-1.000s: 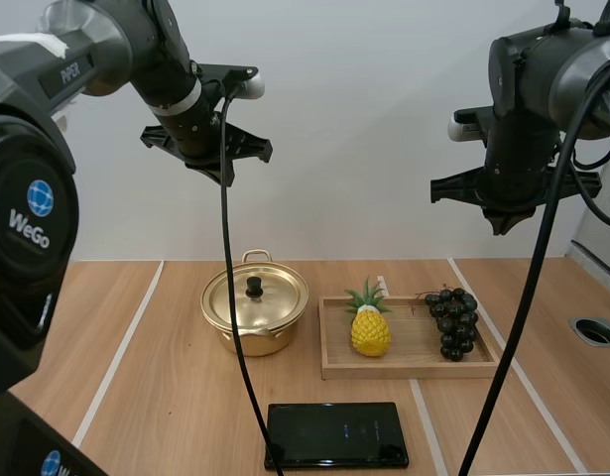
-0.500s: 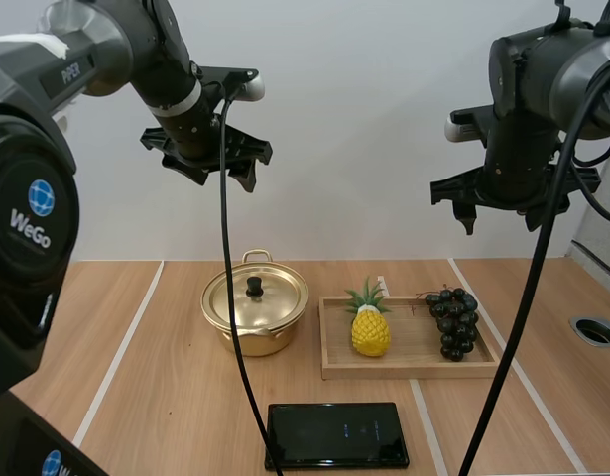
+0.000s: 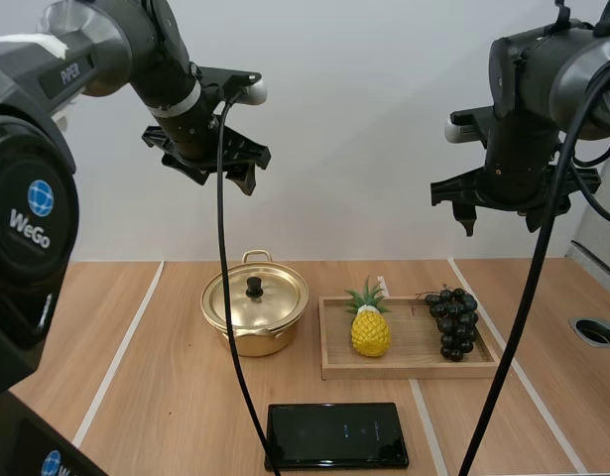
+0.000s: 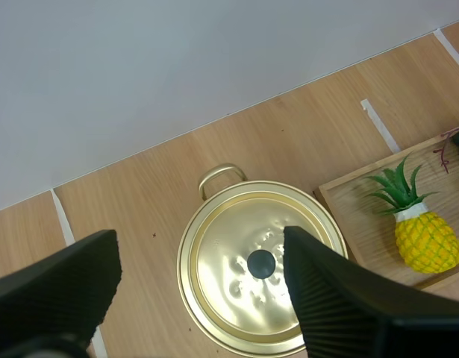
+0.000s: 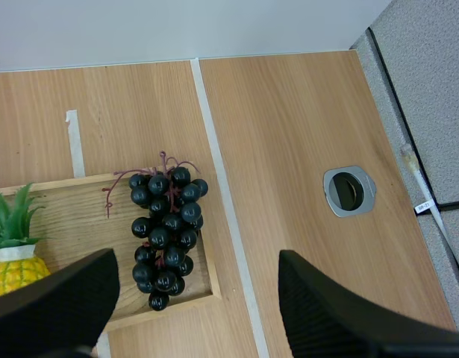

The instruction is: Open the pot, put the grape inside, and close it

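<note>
**Fig. — Both grippers high above the table, each over its own target**

High view: the left gripper (image 3: 209, 171) hangs at the upper left of the frame and the right gripper (image 3: 500, 216) at the upper right. Both have their fingers spread wide and hold nothing.

The pot (image 3: 253, 322) stands on the table (image 3: 156, 397) at lower centre-left. Its lid (image 3: 270, 302) is on, with the black knob (image 3: 254, 287) at the middle. The grapes (image 3: 452, 322) lie at the right end of the wooden tray (image 3: 404, 369), and a pineapple (image 3: 370, 331) stands at the left end. Tray and pot are close together but do not touch.

The relation that matters is vertical alignment.
- **Left arm:** in the left wrist view the knob (image 4: 261, 263) sits between the two parted fingers, nearer one of them. The lid therefore lies almost straight below this gripper, well apart from it. Neither arm is plainly the nearer one, but opening the pot is judged the step in hand. It calls for a near-vertical descent with a small sideways correction.
- **Right arm:** in the right wrist view the bunch (image 5: 164, 236) lies below the gap, toward one finger. Its long axis — stem toward the wall, tip toward the robot — runs crosswise to the line joining the fingers, so they would likely close across its narrow width.
</note>
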